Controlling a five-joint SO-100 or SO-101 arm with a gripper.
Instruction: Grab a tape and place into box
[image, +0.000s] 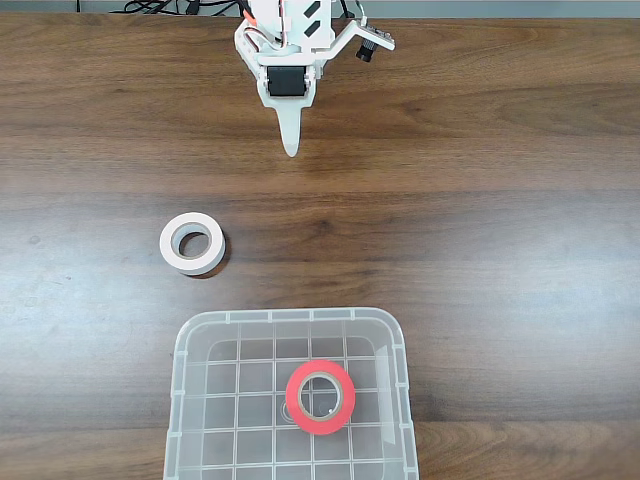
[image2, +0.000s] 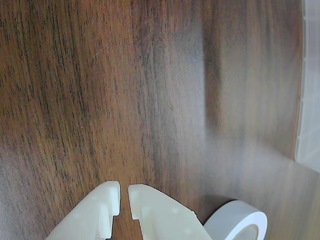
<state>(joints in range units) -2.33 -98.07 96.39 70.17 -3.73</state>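
Tape (image: 320, 397), red: found lying flat inside the box (image: 190, 350), right of centre on the gridded floor as the fixed view shows it, grey core visible through the ring.

Largest to smallest:

Surface (image: 500, 220): dark wood grain, carrying everything.

Box: clear plastic, rimmed, set at the bottom edge of the fixed view; its pale rim (image2: 310, 90) is caught at the right edge of the wrist view.

Arm: white, parked at the top of the fixed view, well apart from the box. The jaws (image2: 124, 200) are seen nearly together in the wrist view, a narrow slit between the tips, nothing clamped between them.

White roll (image: 192, 243): flat on the bare surface, between arm and box, left of both in the fixed view; seen just beside the jaws in the wrist view (image2: 240, 225).

Red tape: a ring has no long axis to speak of. Its hole axis is judged to point straight up, flat faces level with the box floor.

Standing of the task: placement is judged done, going by where the red roll lies.

Risks from here: the white roll could be clipped or swept if the arm is moved low, though it sits well off to the side of the jaws. It could also be mistaken for the target and carried over. The box rim could be nudged by a low pass.
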